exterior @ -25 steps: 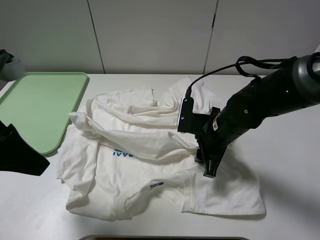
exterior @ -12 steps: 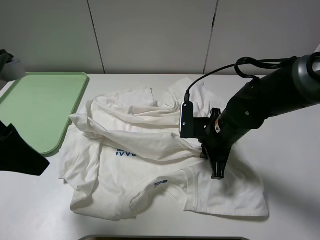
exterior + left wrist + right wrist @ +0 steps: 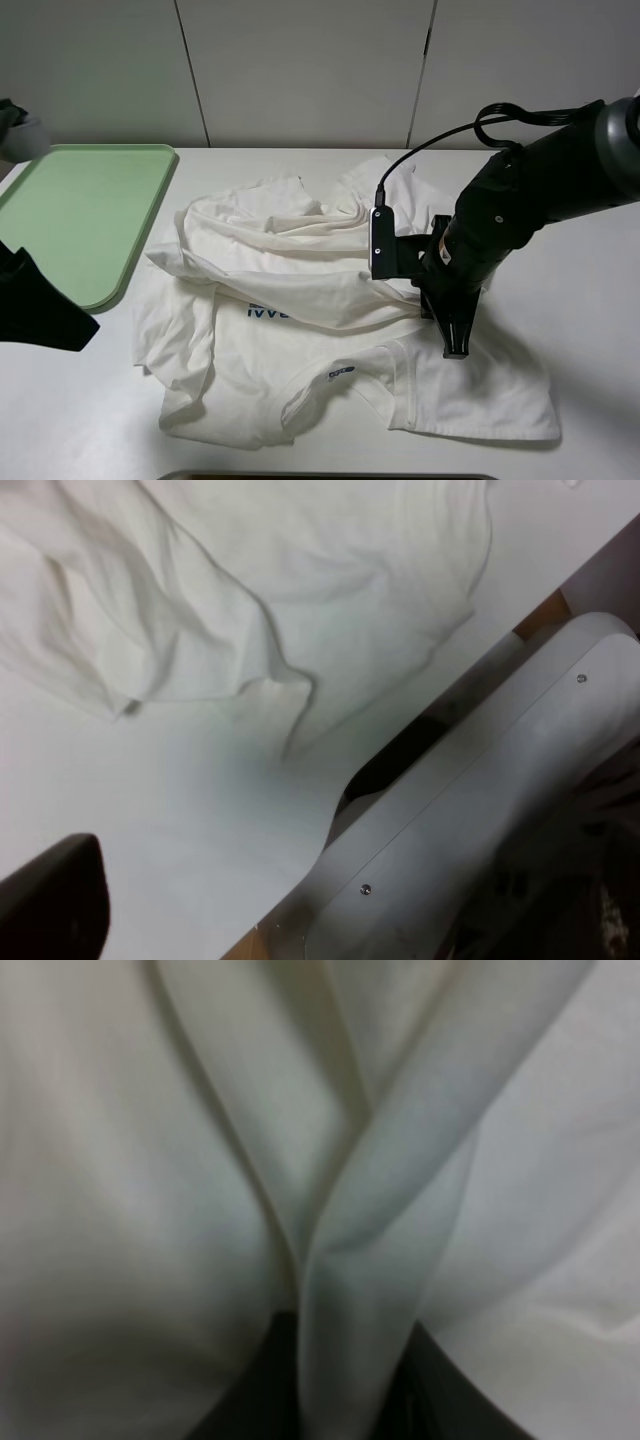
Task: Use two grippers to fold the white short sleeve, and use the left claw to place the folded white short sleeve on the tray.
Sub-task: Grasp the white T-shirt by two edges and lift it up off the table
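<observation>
The white short sleeve [image 3: 300, 300] lies crumpled and unfolded across the centre of the white table [image 3: 580, 330] in the exterior high view. Its blue lettering [image 3: 267, 312] is partly covered by a diagonal ridge of cloth, and its blue neck label [image 3: 340, 375] lies near the lower centre of the frame. The garment's lower right corner lies flat and spreads toward the lower right of the frame. The tray [image 3: 80, 215] sits at the upper left of the frame. It is just beside the shirt's left edge, is not touching it, and carries no cloth. The right gripper [image 3: 456, 340] points steeply down at centre right, on the shirt. In the right wrist view, its two dark fingers [image 3: 250, 1405] are closed narrowly on a raised fold of the white cloth [image 3: 345, 1290], which stands pinched between them. The left claw [image 3: 35, 310] is at the left edge of the frame, below the tray and apart from the shirt. Its jaws are spread wide and hold nothing. The left wrist view shows one dark finger [image 3: 50, 905] over bare table, with the shirt's rumpled edge [image 3: 250, 580] nearby.
</observation>
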